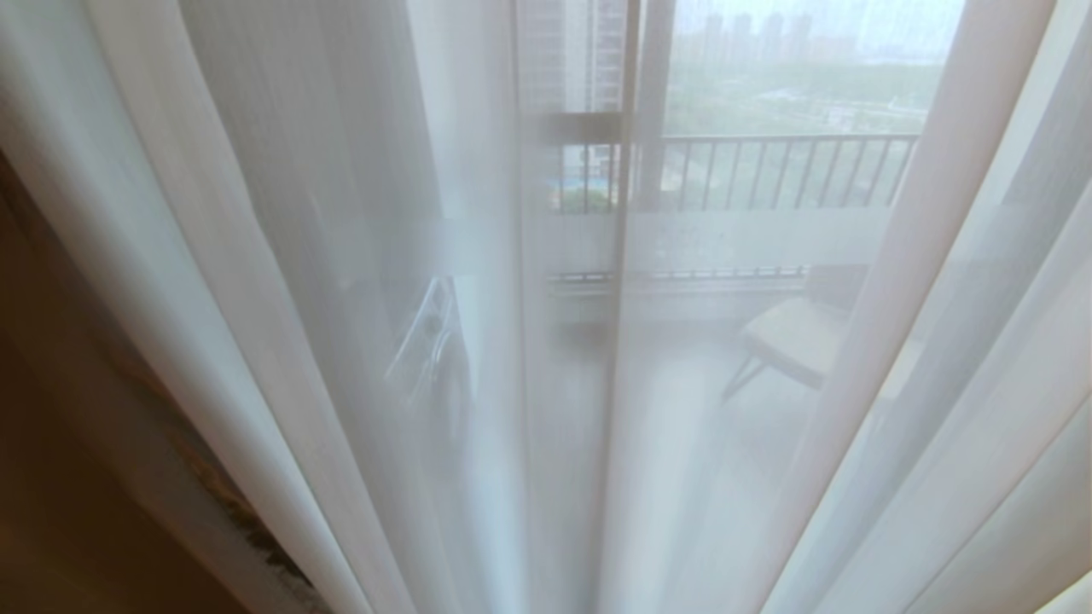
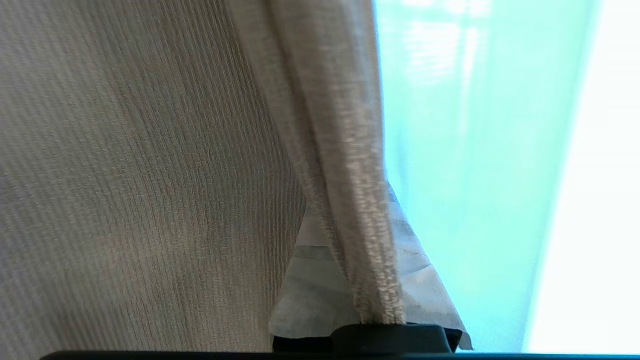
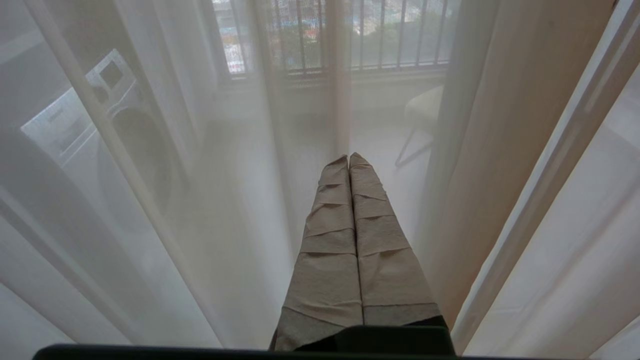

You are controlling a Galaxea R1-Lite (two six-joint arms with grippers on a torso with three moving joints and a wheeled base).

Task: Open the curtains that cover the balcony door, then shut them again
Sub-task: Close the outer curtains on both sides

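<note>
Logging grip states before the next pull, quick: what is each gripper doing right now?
Left gripper: shut on the beige curtain edge.
Right gripper: shut, holding nothing, in front of the sheers.

**A count of what hangs and stands here**

Two kinds of curtain are up: one heavy beige woven panel [image 2: 140, 175], seen close in the left wrist view, and white sheers [image 1: 324, 256] falling in several long folds, too many to number cleanly. Through the sheers I count one chair [image 1: 798, 341], one washing machine [image 3: 100, 125] and one barred railing [image 1: 768, 170]. Four tape-wrapped fingers [image 3: 325, 250] show, one pair on each gripper.
</note>
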